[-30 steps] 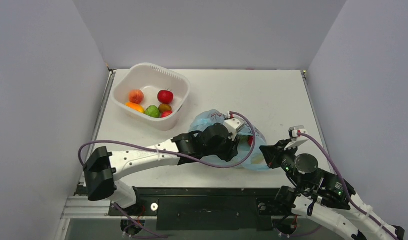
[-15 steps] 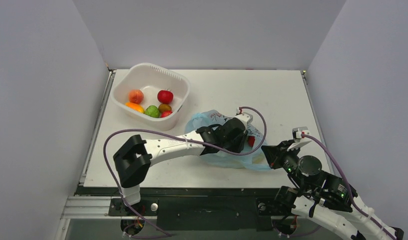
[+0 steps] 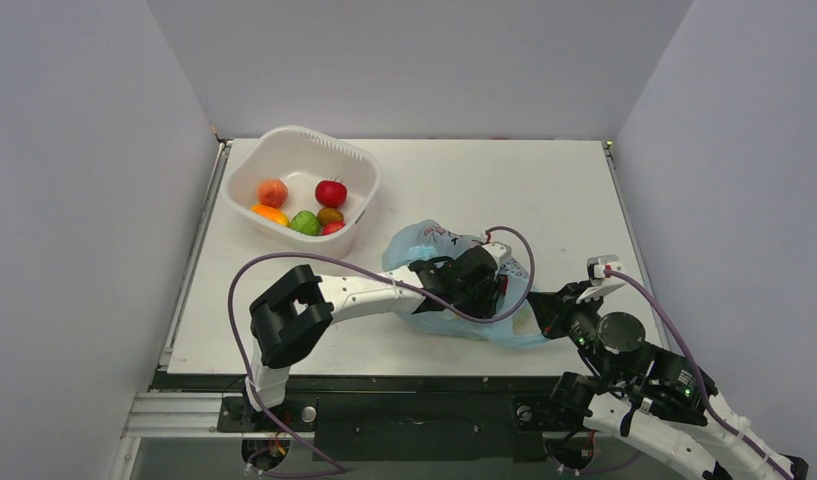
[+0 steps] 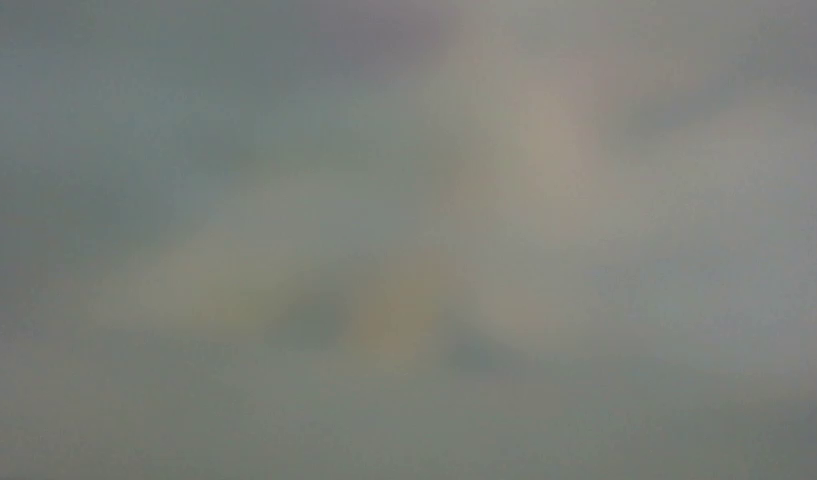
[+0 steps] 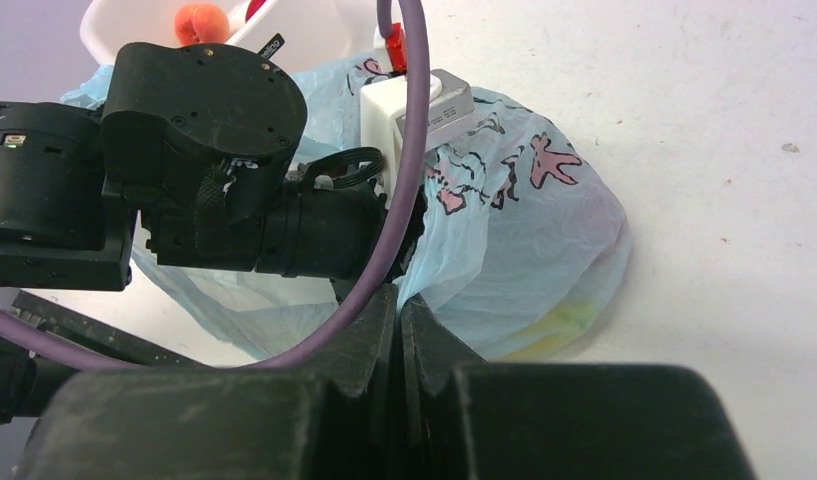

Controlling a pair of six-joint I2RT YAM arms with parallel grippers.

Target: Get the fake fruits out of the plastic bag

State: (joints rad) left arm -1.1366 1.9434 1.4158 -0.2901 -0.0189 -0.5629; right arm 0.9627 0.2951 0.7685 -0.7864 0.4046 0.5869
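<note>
The light-blue plastic bag [image 3: 434, 243] lies near the table's front right; it also shows in the right wrist view [image 5: 524, 230]. My left arm reaches into its mouth. The left gripper [image 3: 498, 290] is buried in the film, and the left wrist view is only grey blur, so its jaws do not show. My right gripper [image 5: 399, 300] is shut on a pinch of the bag's edge at the near right [image 3: 537, 306]. A yellow piece [image 5: 564, 320] shows through the film at the bag's bottom. Other fruits in the bag are hidden, save part of a red one.
A white tub [image 3: 284, 150] stands at the back left, holding a red apple [image 3: 331, 192], a peach-coloured fruit [image 3: 272, 191], an orange piece, a lime-green piece [image 3: 304, 222] and a brown one. The left arm's purple cable [image 5: 409, 150] loops over the bag.
My left arm has pushed to the right, deeper into the bag. The red fruit that showed in the bag's mouth still shows in part. The right gripper has kept its hold on the bag.
</note>
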